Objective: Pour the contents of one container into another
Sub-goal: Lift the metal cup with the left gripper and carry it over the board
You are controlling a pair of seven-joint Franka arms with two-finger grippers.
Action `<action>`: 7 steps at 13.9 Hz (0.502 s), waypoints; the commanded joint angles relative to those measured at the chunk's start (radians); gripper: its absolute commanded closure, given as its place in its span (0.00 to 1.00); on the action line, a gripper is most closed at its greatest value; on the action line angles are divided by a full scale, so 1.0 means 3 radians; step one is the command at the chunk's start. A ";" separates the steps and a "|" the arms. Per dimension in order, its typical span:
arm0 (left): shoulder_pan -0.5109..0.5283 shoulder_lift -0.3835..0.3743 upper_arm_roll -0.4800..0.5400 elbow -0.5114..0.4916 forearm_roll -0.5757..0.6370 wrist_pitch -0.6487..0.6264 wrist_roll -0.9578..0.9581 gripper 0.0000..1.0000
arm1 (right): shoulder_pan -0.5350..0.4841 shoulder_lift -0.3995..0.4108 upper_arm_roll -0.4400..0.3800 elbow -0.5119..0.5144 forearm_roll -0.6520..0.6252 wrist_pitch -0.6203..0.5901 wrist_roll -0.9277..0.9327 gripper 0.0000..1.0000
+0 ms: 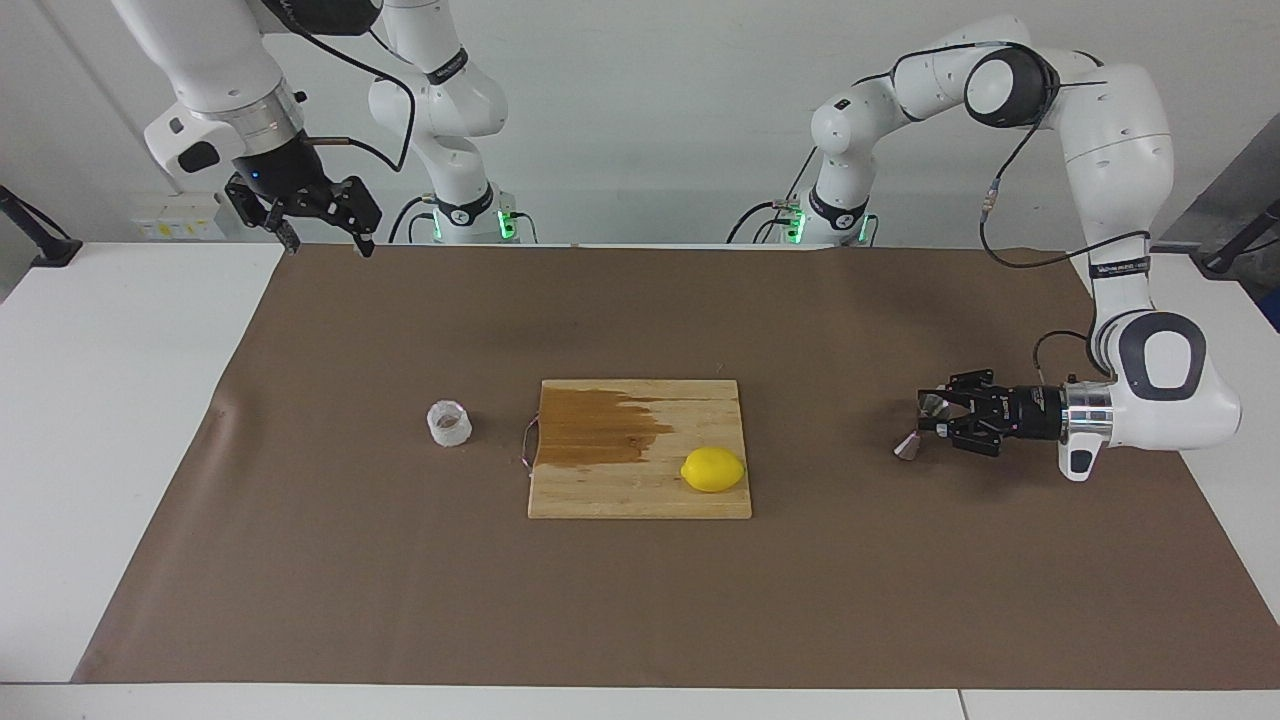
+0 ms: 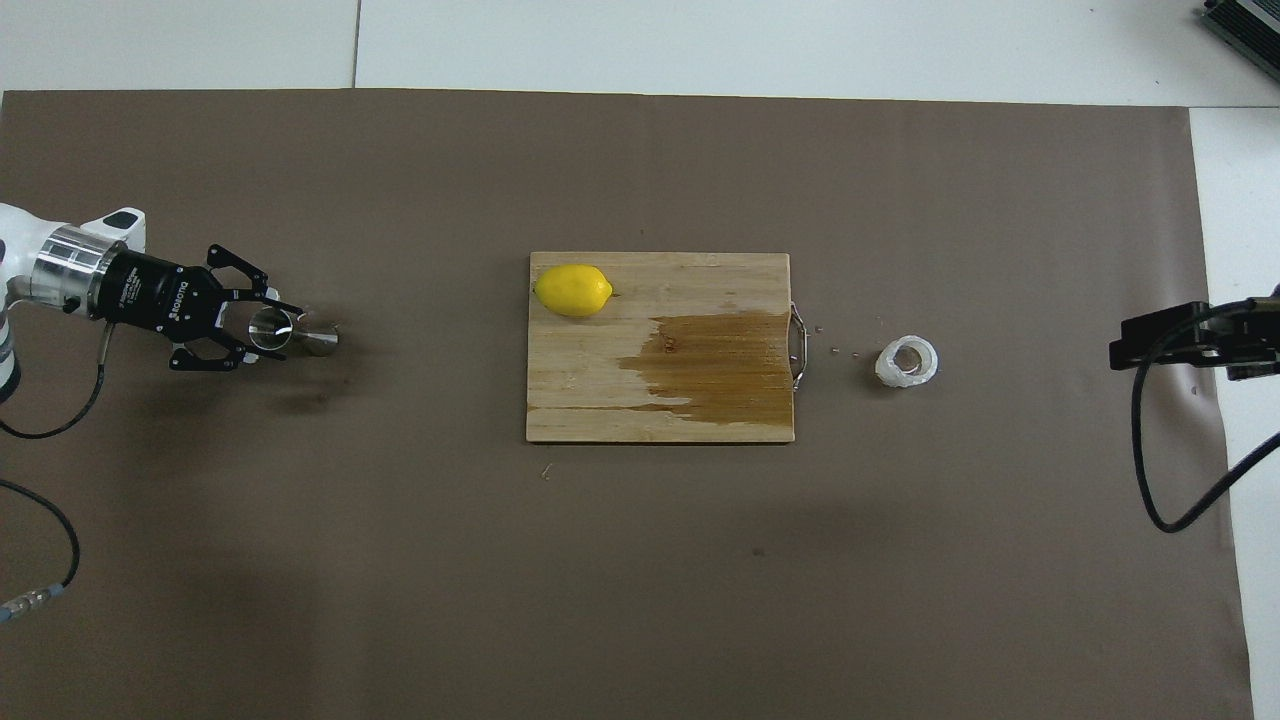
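Note:
The translucent ribbed cup (image 1: 449,423) (image 2: 907,362) stands on the brown paper beside the cutting board's handle, toward the right arm's end. The steel jigger (image 1: 909,447) (image 2: 320,340) is at the left arm's end, tilted, with its lower cone clear of the paper. My left gripper (image 1: 930,427) (image 2: 285,327) lies level and low, shut on the jigger's upper cup. My right gripper (image 1: 330,245) waits open, high over the table corner near its own base, holding nothing.
A wooden cutting board (image 1: 640,495) (image 2: 660,415) with a dark wet patch lies mid-table, a yellow lemon (image 1: 712,469) (image 2: 572,290) on its corner. A few droplets dot the paper between the board and the cup. Brown paper (image 1: 640,600) covers the table.

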 commanded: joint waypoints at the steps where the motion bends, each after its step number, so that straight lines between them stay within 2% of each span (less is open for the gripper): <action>1: 0.0012 -0.0013 -0.0046 -0.0029 -0.0083 0.0012 -0.0052 0.80 | -0.0049 -0.0027 0.0024 0.0000 0.0046 -0.0013 0.0007 0.00; 5: 0.0012 -0.0059 -0.0163 -0.0029 -0.0185 0.0007 -0.0225 0.80 | -0.0054 -0.0027 0.0024 0.0000 0.0051 -0.0013 0.0007 0.00; 7: -0.0003 -0.0125 -0.0209 -0.0040 -0.0292 0.0007 -0.0383 0.84 | -0.0049 -0.0022 0.0024 0.0000 0.0051 -0.0013 0.0007 0.00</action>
